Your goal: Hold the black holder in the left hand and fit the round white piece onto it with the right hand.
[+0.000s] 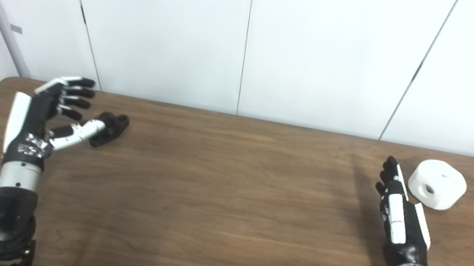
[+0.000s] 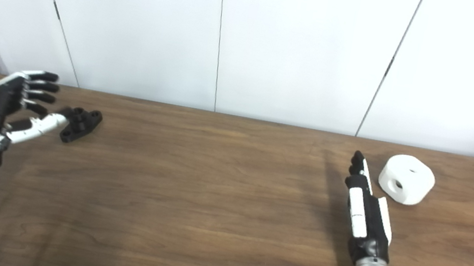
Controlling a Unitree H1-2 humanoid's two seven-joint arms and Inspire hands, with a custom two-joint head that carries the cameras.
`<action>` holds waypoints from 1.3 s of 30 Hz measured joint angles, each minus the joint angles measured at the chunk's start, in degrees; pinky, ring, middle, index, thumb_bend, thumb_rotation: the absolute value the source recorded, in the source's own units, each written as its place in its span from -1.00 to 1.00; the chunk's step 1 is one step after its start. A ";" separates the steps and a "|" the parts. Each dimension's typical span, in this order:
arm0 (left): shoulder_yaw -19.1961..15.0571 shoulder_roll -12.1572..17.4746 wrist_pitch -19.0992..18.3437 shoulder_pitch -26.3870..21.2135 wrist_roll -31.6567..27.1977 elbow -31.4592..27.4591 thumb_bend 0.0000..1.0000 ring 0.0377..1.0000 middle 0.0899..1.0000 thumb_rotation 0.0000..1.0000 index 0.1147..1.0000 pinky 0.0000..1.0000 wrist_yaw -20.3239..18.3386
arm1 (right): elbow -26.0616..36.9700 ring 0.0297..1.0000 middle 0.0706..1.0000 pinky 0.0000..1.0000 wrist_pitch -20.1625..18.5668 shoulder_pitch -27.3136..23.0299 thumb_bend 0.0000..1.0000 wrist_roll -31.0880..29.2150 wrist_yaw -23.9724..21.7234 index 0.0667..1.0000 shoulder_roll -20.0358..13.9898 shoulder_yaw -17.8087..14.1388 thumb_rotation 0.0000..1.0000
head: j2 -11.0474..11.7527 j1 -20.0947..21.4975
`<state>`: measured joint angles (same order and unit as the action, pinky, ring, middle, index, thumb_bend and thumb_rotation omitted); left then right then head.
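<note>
Left hand (image 1: 41,121) spread, empty, thumb beside black holder (image 1: 110,128) on counter (image 1: 217,196) | right hand (image 1: 397,215) straight, empty, near white piece (image 1: 437,184) | holder to be gripped firmly first.

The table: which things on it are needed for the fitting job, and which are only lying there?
Needed for the job:
- black holder, lying by the thumb of the open left hand, not yet held
- round white piece, on the table beside the open right hand, not yet held

Only lying about:
- nothing else shows on the table
</note>
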<state>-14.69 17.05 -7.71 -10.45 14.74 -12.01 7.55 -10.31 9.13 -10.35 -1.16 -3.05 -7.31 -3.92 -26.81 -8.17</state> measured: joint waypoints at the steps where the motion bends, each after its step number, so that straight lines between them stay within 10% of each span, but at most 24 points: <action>1: 0.28 0.44 0.44 -0.22 1.31 1.04 0.63 0.51 0.49 -0.56 0.46 0.38 0.49 | -0.03 1.00 1.00 0.97 0.08 -0.02 -0.02 -0.01 -0.02 1.00 0.00 0.00 1.00 | 0.18 -1.14; 25: 12.99 15.82 6.51 -4.70 17.37 25.36 0.98 0.90 0.85 0.01 0.77 0.80 -1.92 | -0.33 1.00 1.00 1.00 0.38 -0.14 -0.18 -1.42 -1.47 1.00 -0.28 -0.25 1.00 | -0.44 -2.73; 39: 16.35 17.89 6.22 -8.06 18.98 31.18 0.97 0.90 0.82 0.08 0.73 0.80 -4.70 | -0.06 1.00 1.00 1.00 0.50 0.04 -0.14 -3.47 -2.20 1.00 -0.77 -0.40 1.00 | -1.05 -5.37</action>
<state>1.67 34.94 -1.50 -18.51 33.71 19.17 2.85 -10.37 9.63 -10.30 -4.62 -5.25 -8.08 -4.32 -27.86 -13.54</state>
